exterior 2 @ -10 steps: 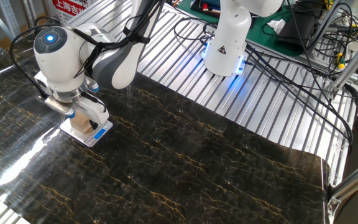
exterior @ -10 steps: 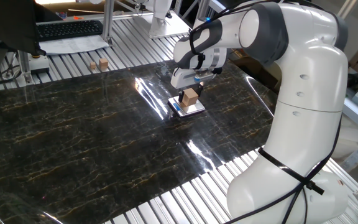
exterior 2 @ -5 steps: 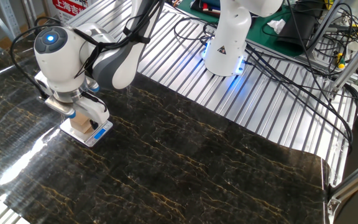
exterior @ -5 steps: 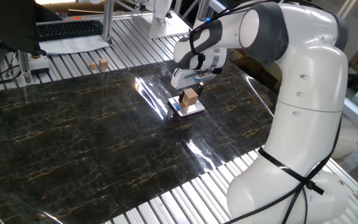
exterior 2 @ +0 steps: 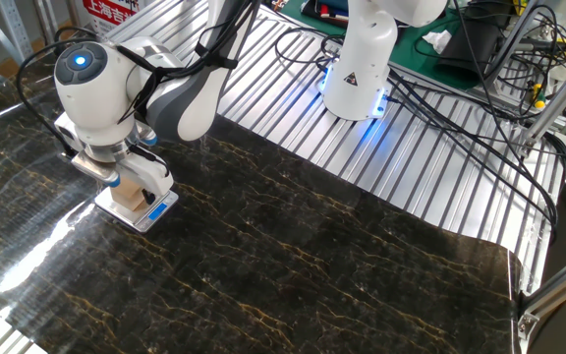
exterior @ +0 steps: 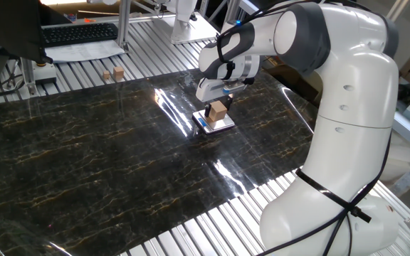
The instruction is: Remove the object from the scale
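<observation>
One wooden cube (exterior: 218, 111) sits on the scale (exterior: 214, 123), directly beneath the claw (exterior: 218, 104), whose fingers flank it; whether they pinch it cannot be told. Step in hand: grasping. Next, judged: a secure pinch, then a straight lift clear onto the tabletop (exterior: 84, 156).

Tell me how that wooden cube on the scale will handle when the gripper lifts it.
The wooden cube looks solid and flat-faced, so it should stay stiff and probably not roll. Being small and wooden, it is likely light for the gripper. Its plain faces look matte, so slipping seems unlikely. The thin scale beneath looks light too and might shift if nudged.
</observation>
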Tool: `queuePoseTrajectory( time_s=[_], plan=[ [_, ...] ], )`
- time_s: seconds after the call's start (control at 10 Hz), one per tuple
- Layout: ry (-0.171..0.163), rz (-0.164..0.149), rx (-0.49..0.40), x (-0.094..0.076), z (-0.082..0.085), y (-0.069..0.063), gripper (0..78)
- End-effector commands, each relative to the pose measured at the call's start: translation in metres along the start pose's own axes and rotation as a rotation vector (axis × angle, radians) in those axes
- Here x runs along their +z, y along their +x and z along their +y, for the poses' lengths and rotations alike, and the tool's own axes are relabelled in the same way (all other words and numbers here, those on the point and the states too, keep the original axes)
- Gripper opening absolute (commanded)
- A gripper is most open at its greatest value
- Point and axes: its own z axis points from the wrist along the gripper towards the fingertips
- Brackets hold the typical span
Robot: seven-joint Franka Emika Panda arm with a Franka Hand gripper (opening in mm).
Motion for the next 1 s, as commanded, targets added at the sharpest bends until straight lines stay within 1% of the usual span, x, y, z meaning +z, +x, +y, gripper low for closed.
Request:
queuePoseTrajectory(
  time_s=[0.1,0.9,1.0],
  plan=[
    [0.002,-0.003,0.001,-0.001,-0.001,-0.001,1.1],
    [0.002,-0.003,0.001,-0.001,-0.001,-0.001,1.1],
    [-0.005,0.003,0.011,-0.020,0.001,0.000,1.1]
  ],
)
